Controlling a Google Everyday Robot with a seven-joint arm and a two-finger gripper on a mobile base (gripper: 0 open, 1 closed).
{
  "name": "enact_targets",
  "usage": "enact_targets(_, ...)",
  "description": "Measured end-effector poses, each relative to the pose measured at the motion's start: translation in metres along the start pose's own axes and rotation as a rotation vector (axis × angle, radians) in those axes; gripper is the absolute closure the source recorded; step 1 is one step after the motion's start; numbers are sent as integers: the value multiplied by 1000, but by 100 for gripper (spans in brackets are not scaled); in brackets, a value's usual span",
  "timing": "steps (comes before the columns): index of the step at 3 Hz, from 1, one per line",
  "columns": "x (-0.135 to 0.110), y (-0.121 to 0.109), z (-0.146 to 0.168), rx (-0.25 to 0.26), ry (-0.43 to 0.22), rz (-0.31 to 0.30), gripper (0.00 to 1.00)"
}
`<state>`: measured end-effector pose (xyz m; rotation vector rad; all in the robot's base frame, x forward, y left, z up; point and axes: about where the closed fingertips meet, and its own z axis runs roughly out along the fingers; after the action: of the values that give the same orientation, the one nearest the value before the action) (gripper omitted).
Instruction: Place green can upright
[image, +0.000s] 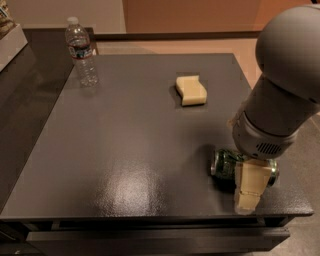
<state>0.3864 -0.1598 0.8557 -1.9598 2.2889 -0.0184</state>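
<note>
So the step here, I'd say, is getting a proper hold on the green can so it can be tipped up onto its base. The can is lying on its side on the dark surface, directly under the hand and partly hidden by it. The pale part of the hand crosses in front of the can's middle, with green metal poking out on either side. Honestly, I can't tell how far open the hand is, or whether it's actually squeezing the can or just sitting against it, because the big grey arm blocks the far side. To do this well, I'd want the grip square across the can's body near its middle. It's shiny aluminium, so an off-centre pinch probably lets it swivel or squirt out. Then lift just enough to clear the surface, roll the wrist until the can's long axis points straight up, and set it down flat before letting go. I can't make out which end is the top, so that's worth checking first. Also, the near edge of the surface is close beside the hand, so I'd set the can down a bit further in. The yellow sponge is well beyond the hand and the water bottle is way off at the far corner, so neither should get in the way.
</note>
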Motion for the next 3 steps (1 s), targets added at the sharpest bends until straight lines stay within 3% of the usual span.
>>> enact_targets(1,4,2,2,-2,15,0,0)
enact_targets(2,6,4,6,-9,33,-6,16)
enact_targets(3,5,5,9,-13,42,-14,40)
